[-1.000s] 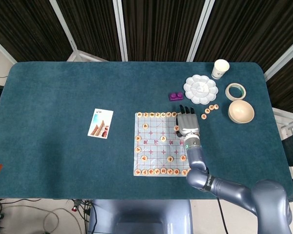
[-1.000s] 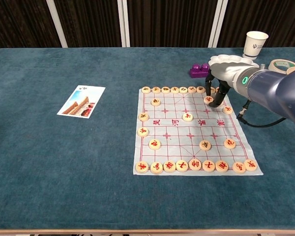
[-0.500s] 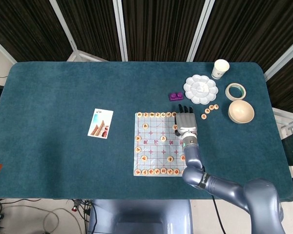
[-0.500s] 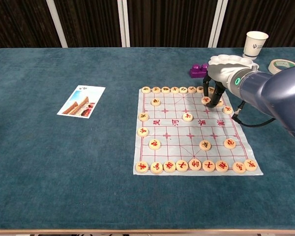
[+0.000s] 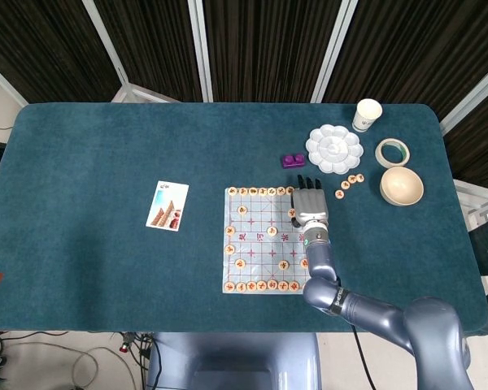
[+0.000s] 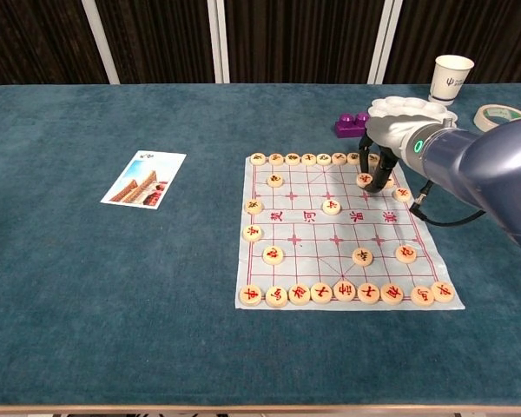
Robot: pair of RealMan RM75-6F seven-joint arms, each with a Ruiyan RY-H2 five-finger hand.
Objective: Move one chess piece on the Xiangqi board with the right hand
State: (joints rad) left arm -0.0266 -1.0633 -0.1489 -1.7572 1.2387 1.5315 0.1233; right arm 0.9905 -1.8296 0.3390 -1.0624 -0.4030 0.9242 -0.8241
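Shifted slightly left, right robot hand (image 6: 378, 161) pinches a red-lettered chess piece (image 6: 364, 179); characters unreadable.

head overhead, chest low frontal, shared board (image 5: 263, 240)

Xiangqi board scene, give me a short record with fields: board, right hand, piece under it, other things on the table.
board: Xiangqi board, paper sheet lying flat on teal table
right hand: right hand over far right corner, fingertips down around one piece
piece: chess piece on the board; grip not clear
others: photo card, purple block, paper cup
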